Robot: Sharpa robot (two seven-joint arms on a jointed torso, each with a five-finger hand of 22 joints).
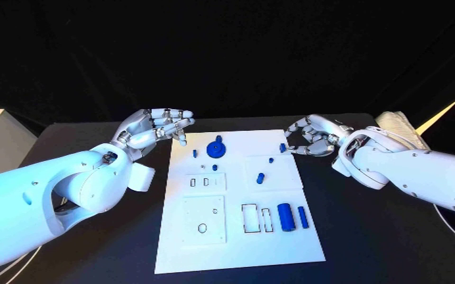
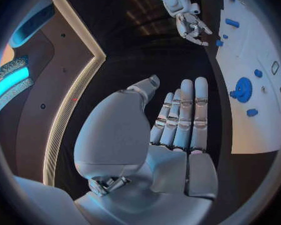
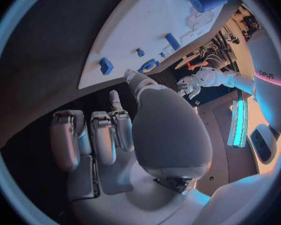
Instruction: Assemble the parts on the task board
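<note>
The white task board (image 1: 237, 251) lies mid-table. Near its far edge stands a round blue part (image 1: 216, 146), with small blue pieces (image 1: 260, 178) scattered around it. A thick blue cylinder (image 1: 285, 217) and a slim blue bar (image 1: 302, 217) lie toward the board's near right. My left hand (image 1: 156, 126) hovers over the far left corner holding nothing, its fingers straight in the left wrist view (image 2: 181, 120). My right hand (image 1: 313, 136) hangs at the far right edge, fingers half curled and apart. A small blue piece (image 1: 283, 146) sits just off its fingertips, untouched.
Two square inset plates (image 1: 205, 181) (image 1: 204, 218) with slots sit on the board's left half. A pale bundle (image 1: 398, 123) lies at the table's far right, behind my right arm. Black table (image 1: 379, 244) surrounds the board.
</note>
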